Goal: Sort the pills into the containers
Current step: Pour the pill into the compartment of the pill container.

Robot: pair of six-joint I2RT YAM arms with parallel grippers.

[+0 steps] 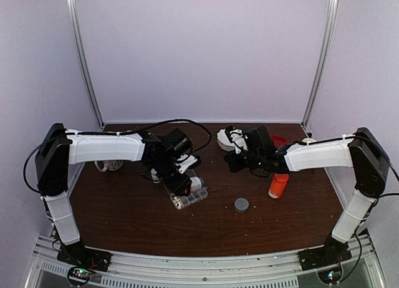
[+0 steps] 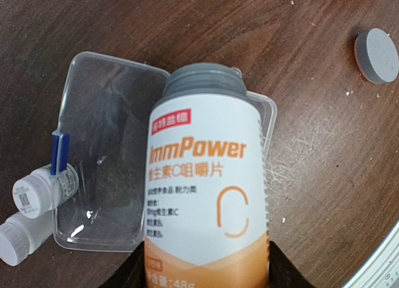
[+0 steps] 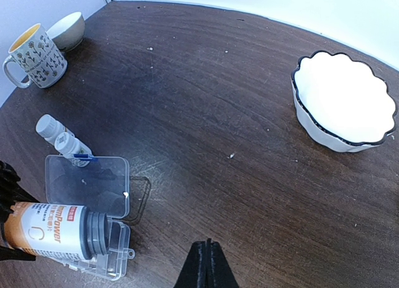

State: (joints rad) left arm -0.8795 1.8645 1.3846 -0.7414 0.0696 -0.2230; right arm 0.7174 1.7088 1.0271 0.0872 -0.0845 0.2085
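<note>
My left gripper (image 2: 206, 266) is shut on a white and orange pill bottle (image 2: 206, 176) labelled ImmPower, one black finger on each side of its lower body. The bottle lies tilted, and its uncapped grey threaded neck (image 2: 202, 82) hangs over the container (image 2: 106, 151), a clear plastic box with its lid swung open. The right wrist view shows the same bottle (image 3: 50, 229) over the box's base (image 3: 115, 257). I can make out small white pills in the box's left end. My right gripper (image 3: 207, 245) is shut and holds nothing, hanging over bare table right of the box.
The grey bottle cap (image 1: 241, 205) lies loose on the table. Two tiny white bottles (image 2: 34, 197) rest against the box's left side. An orange bottle (image 1: 278, 185) stands under the right arm. A white scalloped bowl (image 3: 343, 101), a mug (image 3: 34, 54) and a small bowl (image 3: 65, 29) stand further back.
</note>
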